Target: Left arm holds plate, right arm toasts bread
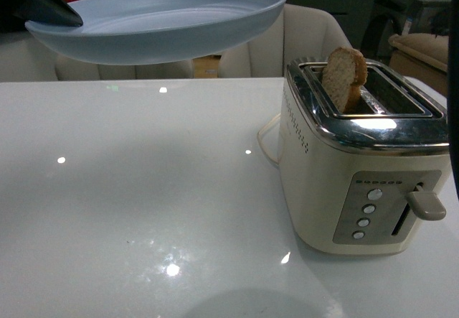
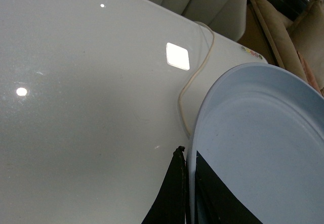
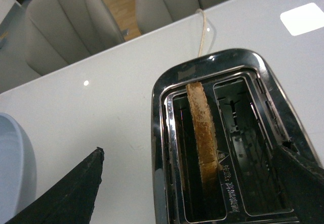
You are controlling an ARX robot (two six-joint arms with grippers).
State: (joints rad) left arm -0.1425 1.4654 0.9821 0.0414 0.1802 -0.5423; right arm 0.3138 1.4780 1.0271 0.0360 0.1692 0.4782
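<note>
The bread [image 1: 344,77], a single slice with a brown crust, stands on edge in a cream toaster [image 1: 323,181] with a chrome top. Its rounded upper part sticks out above the slot and leans a little. Seen from above in the right wrist view, the slice fills one of the two slots, the one on the side nearer the plate, and the other slot holds nothing. The toaster sits on a glossy white table [image 1: 143,189], to the robot's right, with a column of round buttons [image 1: 366,214] and a lever [image 1: 428,204] near the top of its track on the end facing the camera. A pale cord [image 2: 195,77] runs from it across the table. The right gripper [image 3: 190,150] hangs above the toaster with its two dark fingers spread wide apart, one on each side of the chrome top, and it grips nothing. The plate [image 1: 165,24], round, shallow and pale blue, is up in the air to the left, well above the table and apart from the toaster. The left gripper [image 2: 188,155] pinches the plate's raised rim, one thin dark finger outside the rim and one inside it. Pale upholstered chairs [image 1: 308,38] stand behind the table.
</note>
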